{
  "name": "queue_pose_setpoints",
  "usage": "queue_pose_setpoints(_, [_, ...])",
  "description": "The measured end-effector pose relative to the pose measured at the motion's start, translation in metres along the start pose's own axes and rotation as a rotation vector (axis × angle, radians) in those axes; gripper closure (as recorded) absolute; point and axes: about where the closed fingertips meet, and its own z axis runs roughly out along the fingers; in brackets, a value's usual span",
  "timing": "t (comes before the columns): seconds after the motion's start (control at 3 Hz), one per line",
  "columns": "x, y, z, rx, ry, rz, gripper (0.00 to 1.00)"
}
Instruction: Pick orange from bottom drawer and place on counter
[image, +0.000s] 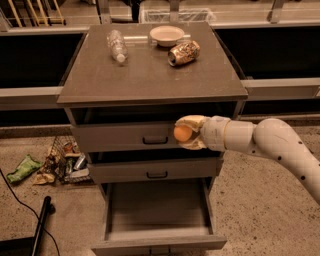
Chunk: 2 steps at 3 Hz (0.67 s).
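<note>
My gripper (184, 133) is shut on the orange (182, 133), a small round orange fruit. It holds it in the air in front of the top drawer, below the front edge of the counter (150, 80). The white arm comes in from the right. The bottom drawer (157, 210) is pulled open beneath it, and its plain grey inside shows nothing in it.
On the counter lie a clear plastic bottle (117, 45), a white bowl (167, 35) and a crushed brownish can (183, 52). The middle drawer (156, 171) and top drawer (125, 137) are slightly ajar. A basket of trash (62, 160) and a black cable (30, 210) are on the floor at left.
</note>
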Motion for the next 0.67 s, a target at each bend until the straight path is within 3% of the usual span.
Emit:
queue_pose_setpoints(0.33, [0.001,-0.033,-0.004,0.071,0.003,0.031,1.00])
queue_pose_setpoints(0.67, [0.003,-0.081,-0.020,0.144,0.035,0.058,1.00])
